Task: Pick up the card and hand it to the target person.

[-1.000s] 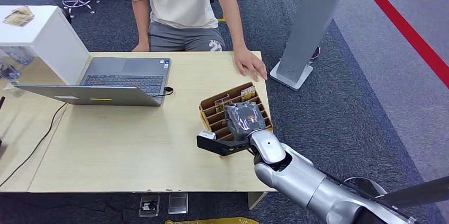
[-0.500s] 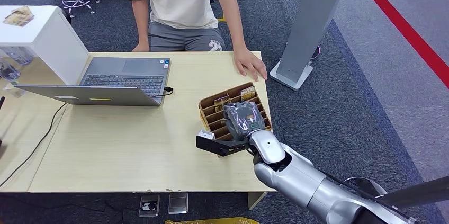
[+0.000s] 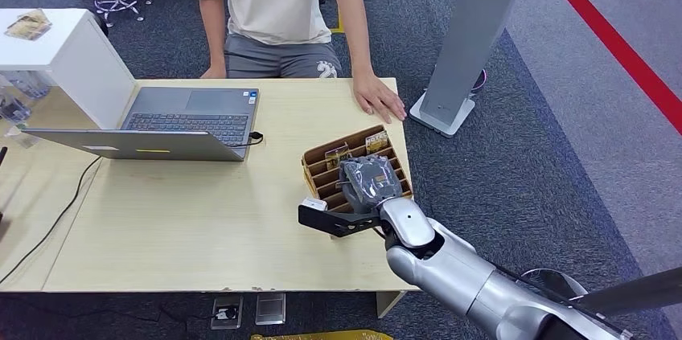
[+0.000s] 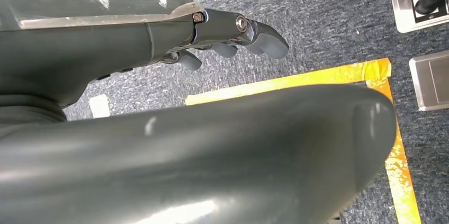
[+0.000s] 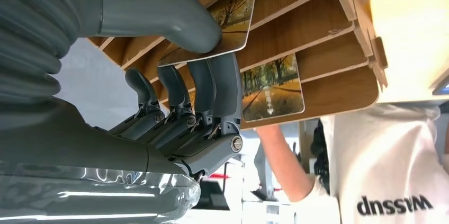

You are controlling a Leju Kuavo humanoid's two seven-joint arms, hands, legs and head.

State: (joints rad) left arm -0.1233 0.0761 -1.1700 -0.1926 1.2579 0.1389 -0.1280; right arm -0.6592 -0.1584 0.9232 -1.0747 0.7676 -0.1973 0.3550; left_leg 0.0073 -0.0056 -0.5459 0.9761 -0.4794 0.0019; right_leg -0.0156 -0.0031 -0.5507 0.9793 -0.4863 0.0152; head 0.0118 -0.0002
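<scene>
A picture card [image 5: 233,12] with an autumn tree print sticks out of a slot of the wooden card holder [image 5: 317,23]. My right hand [image 5: 174,102] pinches it, thumb [image 5: 159,12] on one face and fingers on the other. In the head view that hand [image 3: 370,182] covers the middle of the holder [image 3: 322,155] at the table's right edge. A second card [image 5: 272,89] stands in a neighbouring slot. The person [image 3: 265,2] in a white shirt sits across the table, one hand [image 3: 382,99] flat on it near the holder. My left hand [image 4: 132,38] hangs over the floor, holding nothing.
An open laptop [image 3: 189,115] sits at the table's left with a cable running off the left side. A grey stand [image 3: 466,43] rises just right of the table. A white cabinet [image 3: 64,59] stands at the far left. Red tape [image 3: 619,51] crosses the carpet.
The person's torso has shifted slightly. My right hand stays over the holder in the same place.
</scene>
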